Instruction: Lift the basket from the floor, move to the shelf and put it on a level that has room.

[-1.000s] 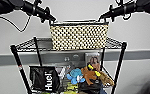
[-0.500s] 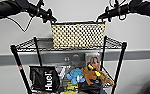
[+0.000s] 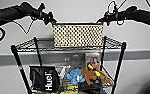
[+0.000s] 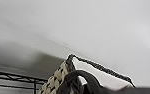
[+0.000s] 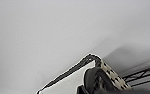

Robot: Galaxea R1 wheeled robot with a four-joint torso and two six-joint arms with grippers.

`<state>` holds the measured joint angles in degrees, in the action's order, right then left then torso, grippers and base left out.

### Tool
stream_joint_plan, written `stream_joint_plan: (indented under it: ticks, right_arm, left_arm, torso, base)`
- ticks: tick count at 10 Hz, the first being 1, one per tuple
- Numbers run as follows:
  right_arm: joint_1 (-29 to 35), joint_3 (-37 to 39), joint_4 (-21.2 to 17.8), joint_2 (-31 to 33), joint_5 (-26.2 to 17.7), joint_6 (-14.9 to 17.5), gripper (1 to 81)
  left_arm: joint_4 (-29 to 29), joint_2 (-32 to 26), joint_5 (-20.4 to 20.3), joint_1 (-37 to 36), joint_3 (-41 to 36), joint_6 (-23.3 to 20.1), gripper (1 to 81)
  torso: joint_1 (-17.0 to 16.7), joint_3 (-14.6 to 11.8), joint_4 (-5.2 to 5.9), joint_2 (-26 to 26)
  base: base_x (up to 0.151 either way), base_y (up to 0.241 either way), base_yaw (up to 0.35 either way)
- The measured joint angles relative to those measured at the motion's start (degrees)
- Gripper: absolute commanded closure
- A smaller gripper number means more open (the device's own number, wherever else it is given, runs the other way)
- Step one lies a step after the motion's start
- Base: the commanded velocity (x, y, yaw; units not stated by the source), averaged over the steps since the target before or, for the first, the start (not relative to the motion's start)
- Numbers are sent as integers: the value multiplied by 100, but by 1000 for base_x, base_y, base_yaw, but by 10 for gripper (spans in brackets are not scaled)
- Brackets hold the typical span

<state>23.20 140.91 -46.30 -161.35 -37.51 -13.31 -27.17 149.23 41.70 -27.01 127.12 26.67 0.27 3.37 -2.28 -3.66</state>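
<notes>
Woven basket between both jaws

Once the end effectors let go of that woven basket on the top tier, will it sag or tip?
The basket probably keeps its shape: its sides look straight and its rim level. It seems wide and low on the top tier, so tipping looks unlikely. It is likely light.

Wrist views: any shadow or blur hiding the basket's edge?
Left wrist view: the cream woven basket with dark rim is soft-focused, a grey shadow on the wall beside it; right wrist view: the rim reads clearly against the pale wall, with a fainter shadow above the black wire shelf.
</notes>
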Motion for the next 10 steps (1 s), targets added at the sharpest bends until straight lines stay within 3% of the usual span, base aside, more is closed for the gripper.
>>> stream_joint_plan:
  ticks: [4, 5, 6, 10]
  right_arm:
    - [-9, 84, 5, -135, 26, 138, 811]
    - [-7, 62, 5, -130, 37, 133, 10]
    - [-77, -6, 154, -94, -91, 234, 10]
    - [-204, -306, 35, 112, -88, 188, 10]
  left_arm:
    - [9, 149, -39, 9, 38, -118, 811]
    - [9, 141, -63, 9, -4, -121, 811]
    - [69, 138, 44, 21, -46, -201, 10]
    - [63, 26, 22, 105, -234, -140, 10]
  torso:
    - [-2, -2, 0, 0]
    - [-2, -2, 0, 0]
    - [-2, -2, 0, 0]
    - [0, 0, 0, 2]
  base:
    - [0, 0, 0]
    - [0, 0, 0]
    - [0, 0, 0]
    - [0, 0, 0]
